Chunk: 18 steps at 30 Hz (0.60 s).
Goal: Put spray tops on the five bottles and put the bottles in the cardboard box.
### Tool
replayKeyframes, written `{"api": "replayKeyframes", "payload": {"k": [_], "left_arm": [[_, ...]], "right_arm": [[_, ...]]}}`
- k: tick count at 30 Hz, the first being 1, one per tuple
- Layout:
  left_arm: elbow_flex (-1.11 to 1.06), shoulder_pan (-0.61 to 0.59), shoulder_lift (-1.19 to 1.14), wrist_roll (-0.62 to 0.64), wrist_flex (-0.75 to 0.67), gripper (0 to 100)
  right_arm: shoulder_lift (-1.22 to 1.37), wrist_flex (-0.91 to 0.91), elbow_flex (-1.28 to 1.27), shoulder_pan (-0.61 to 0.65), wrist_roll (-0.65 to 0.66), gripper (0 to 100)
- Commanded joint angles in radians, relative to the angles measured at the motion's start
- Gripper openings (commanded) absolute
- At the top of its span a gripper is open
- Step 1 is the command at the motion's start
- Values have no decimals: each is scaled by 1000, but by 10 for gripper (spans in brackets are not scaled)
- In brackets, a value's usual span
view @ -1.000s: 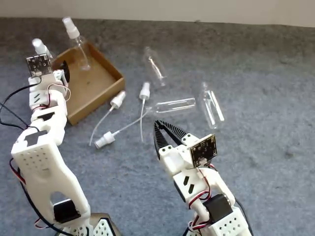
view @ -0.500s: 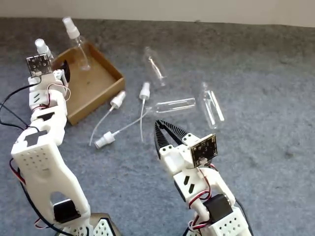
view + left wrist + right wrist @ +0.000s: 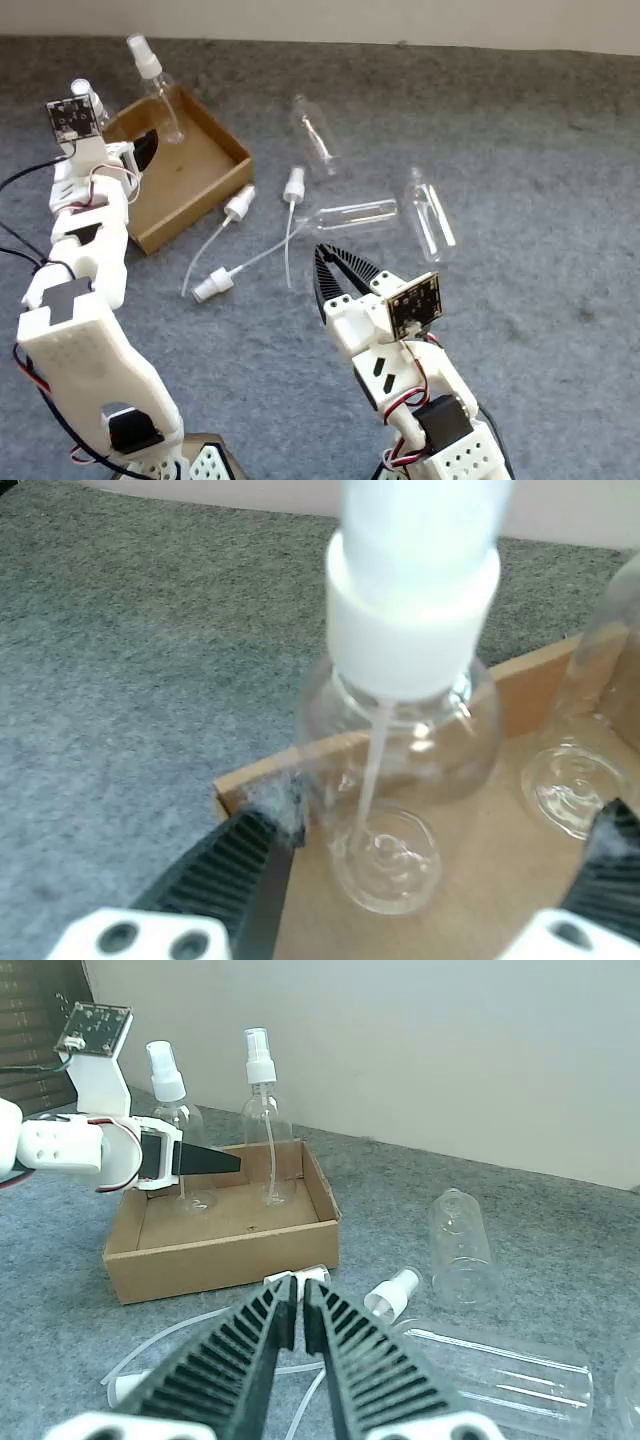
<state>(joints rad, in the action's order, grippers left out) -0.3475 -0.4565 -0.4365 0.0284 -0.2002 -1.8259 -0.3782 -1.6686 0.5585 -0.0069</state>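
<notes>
A clear bottle with a white spray top (image 3: 400, 730) stands in the far-left corner of the cardboard box (image 3: 196, 214). My left gripper (image 3: 437, 825) is open around it, fingers wide apart. A second topped bottle (image 3: 158, 88) stands at the box's far side. Three bare bottles lie on the carpet: one far (image 3: 314, 135), one middle (image 3: 356, 213), one right (image 3: 430, 216). Loose spray tops (image 3: 240, 203) (image 3: 293, 185) (image 3: 213, 285) with long tubes lie between them and the box. My right gripper (image 3: 335, 268) hovers shut and empty near the tops.
Grey carpet covers the table, with a pale wall (image 3: 450, 1050) behind. Open carpet lies to the right of the bare bottles and near the right arm's base (image 3: 440, 430). Cables trail beside the left arm (image 3: 20, 200).
The left arm's wrist has shifted slightly at the box corner; the topped bottle stays upright there. The right arm has not moved.
</notes>
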Motion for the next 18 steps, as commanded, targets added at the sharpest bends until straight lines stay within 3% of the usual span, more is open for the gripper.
{"api": "replayKeyframes", "payload": {"k": [1, 10, 18], "left_arm": [[5, -27, 147, -6, 124, 376], [5, -31, 423, -6, 615, 376], [5, -28, 653, -6, 924, 376]], "right_arm": [[-8, -4, -177, -15, -2, 15], [-12, -65, -177, -35, -3, 15], [-10, -110, -177, -53, -5, 15]]}}
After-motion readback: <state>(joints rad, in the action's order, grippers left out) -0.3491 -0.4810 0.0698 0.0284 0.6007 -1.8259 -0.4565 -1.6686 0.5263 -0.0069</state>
